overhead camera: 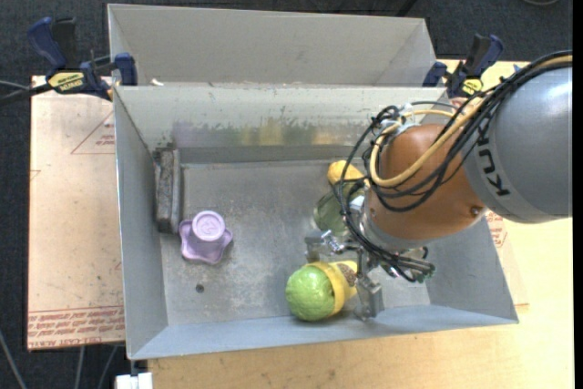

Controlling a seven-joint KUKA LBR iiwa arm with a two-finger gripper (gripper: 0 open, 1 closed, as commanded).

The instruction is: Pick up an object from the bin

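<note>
My gripper (344, 270) is low in the front right part of the bin, under the arm's orange cover. Its two metal fingers stand apart, one at the back left (320, 243) and one at the front right (369, 299). A small yellow thing (340, 284) lies between them, pressed against a round green ball (310, 292) that sits just left of the gripper near the front wall. The fingers do not look closed on either. A pale green see-through thing (327, 212) lies just behind the gripper. Part of another yellow thing (341, 170) shows at the cover's back edge.
A lilac cup-like thing (205, 236) lies upside down at the left of the bin floor. A long grey block (167, 189) rests along the left wall behind it. The arm and its cables hide the right side of the bin.
</note>
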